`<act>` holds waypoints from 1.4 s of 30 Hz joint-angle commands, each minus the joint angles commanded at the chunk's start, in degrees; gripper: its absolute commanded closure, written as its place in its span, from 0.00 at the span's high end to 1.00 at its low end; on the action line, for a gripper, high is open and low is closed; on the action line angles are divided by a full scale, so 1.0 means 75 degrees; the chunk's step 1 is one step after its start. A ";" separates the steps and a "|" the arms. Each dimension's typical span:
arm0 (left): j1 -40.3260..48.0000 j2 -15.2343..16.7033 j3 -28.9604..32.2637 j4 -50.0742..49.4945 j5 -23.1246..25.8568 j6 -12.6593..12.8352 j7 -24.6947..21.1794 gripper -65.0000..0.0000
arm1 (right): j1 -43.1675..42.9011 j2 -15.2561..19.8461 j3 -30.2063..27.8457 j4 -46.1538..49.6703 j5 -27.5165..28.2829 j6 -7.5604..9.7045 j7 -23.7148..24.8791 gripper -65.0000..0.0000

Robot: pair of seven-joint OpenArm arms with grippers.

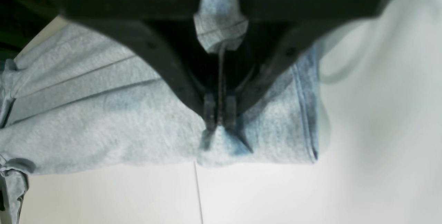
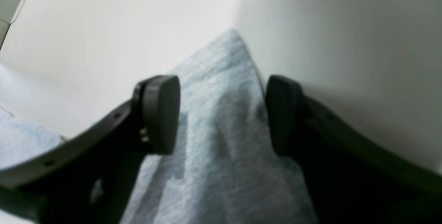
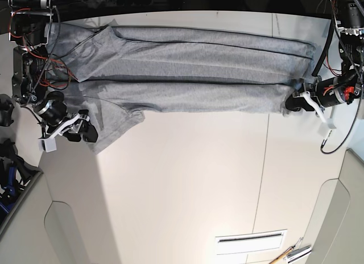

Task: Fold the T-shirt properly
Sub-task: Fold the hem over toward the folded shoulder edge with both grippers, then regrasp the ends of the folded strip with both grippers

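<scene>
Now left gripper (image 1: 220, 113) jaws clamp T-shirt (image 1: 103, 124); right gripper (image 2: 222, 113) jaws apart.

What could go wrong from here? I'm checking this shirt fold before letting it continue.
1. The left gripper pinches only a small tuck of the T-shirt near its hem, so the cloth may slip out when pulled.
2. The right gripper has its jaws open astride a sleeve tip; if only the left arm moves, the fold would likely go crooked.
</scene>
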 joint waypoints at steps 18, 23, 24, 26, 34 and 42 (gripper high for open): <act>0.0000 -0.0495 -0.0023 0.0020 -0.1478 0.0000 0.1204 0.00 | -0.2398 0.0009 0.2092 0.4503 0.1737 0.0140 -0.2206 0.00; 0.0256 -0.0982 -0.0023 0.0119 -0.2261 0.0000 0.1990 0.00 | -0.3646 0.0020 0.2868 0.5945 0.2349 0.0146 -0.2541 0.00; 0.0367 -0.1058 -0.0023 0.0210 -0.2445 0.0000 0.2081 0.00 | -0.3829 0.0020 0.2984 0.6111 0.2521 0.0149 -0.2652 0.00; 0.0577 -0.1148 -0.0023 0.0475 -0.2489 0.0000 0.2110 0.00 | -0.4135 0.0023 0.3104 0.6277 0.2611 0.0172 -0.2734 0.00; 0.1011 -0.1163 -0.0023 0.0752 -0.2457 0.0000 0.2139 0.00 | -0.4969 0.0003 0.3115 0.6085 0.2509 0.0128 -0.3398 0.00; 0.1011 -0.1160 -0.0195 0.0755 -0.2667 0.0000 0.2157 0.26 | -0.4963 0.0003 0.3241 0.5604 0.2678 0.0111 -0.3544 0.45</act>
